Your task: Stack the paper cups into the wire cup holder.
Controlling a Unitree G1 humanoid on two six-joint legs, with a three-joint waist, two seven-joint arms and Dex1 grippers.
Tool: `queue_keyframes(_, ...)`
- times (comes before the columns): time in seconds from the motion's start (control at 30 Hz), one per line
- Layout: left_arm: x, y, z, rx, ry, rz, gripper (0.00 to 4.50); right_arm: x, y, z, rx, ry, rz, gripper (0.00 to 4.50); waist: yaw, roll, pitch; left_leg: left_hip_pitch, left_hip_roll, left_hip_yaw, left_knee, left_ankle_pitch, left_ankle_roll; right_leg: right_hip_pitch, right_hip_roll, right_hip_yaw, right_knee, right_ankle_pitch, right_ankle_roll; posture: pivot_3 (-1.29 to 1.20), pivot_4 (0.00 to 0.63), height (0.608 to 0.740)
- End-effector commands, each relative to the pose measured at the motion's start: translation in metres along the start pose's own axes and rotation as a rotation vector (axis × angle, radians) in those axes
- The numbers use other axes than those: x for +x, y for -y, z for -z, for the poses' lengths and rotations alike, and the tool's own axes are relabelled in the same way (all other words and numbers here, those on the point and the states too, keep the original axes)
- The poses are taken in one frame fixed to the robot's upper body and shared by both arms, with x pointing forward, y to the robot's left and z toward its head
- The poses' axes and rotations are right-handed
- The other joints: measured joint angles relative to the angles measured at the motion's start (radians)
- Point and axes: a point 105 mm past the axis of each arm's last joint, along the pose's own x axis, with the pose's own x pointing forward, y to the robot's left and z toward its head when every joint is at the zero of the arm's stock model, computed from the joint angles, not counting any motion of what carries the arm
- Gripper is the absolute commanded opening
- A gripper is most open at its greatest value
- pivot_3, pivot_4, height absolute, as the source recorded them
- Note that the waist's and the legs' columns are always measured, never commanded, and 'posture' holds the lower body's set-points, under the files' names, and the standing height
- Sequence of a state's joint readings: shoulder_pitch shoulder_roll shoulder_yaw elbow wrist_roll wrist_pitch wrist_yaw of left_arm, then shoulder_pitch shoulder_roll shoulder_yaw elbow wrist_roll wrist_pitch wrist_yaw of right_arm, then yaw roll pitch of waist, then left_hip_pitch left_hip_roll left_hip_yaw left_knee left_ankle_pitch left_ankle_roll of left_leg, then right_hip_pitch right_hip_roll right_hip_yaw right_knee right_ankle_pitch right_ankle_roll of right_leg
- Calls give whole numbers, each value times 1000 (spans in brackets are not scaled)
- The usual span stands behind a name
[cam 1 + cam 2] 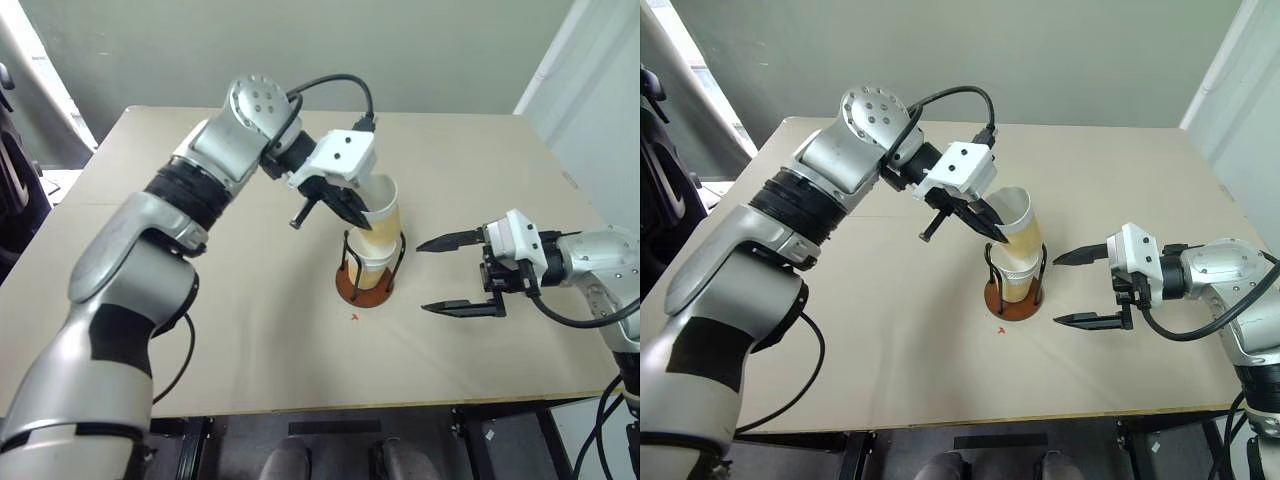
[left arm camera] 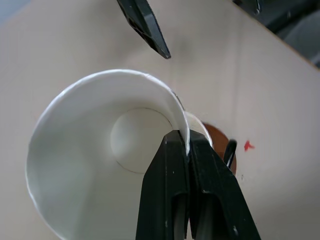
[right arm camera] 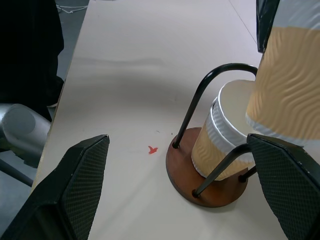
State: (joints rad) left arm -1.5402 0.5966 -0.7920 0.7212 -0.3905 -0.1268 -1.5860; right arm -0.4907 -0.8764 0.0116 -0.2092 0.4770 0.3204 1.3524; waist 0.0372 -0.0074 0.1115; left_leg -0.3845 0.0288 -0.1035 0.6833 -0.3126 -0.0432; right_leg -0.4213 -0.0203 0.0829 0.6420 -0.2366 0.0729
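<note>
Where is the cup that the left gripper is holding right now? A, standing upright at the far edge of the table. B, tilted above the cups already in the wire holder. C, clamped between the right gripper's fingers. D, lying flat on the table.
B: the left gripper pinches the rim of a cup that leans over the stacked cups inside the wire holder; the right gripper is open beside it.
</note>
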Motion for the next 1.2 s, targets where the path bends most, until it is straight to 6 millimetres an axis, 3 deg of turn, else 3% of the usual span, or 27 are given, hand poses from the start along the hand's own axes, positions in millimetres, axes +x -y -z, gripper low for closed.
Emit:
queue_keyframes(0.03, -17, -7, -14, 66, -19, -9, 17, -7, 2, -12, -45, 14, 28, 4500, 0, 0, 0, 0, 0, 0, 0, 0, 0, 0, 0, 0, 0, 0, 0, 0, 150, 740)
queue_keyframes(1.2, -5, 11, -13, 61, -51, 135, 17, -6, 0, -11, -35, 11, 31, 4500, 9, 0, 0, 0, -1, 1, 1, 0, 0, 1, 1, 0, 0, 0, 1, 0, 150, 740)
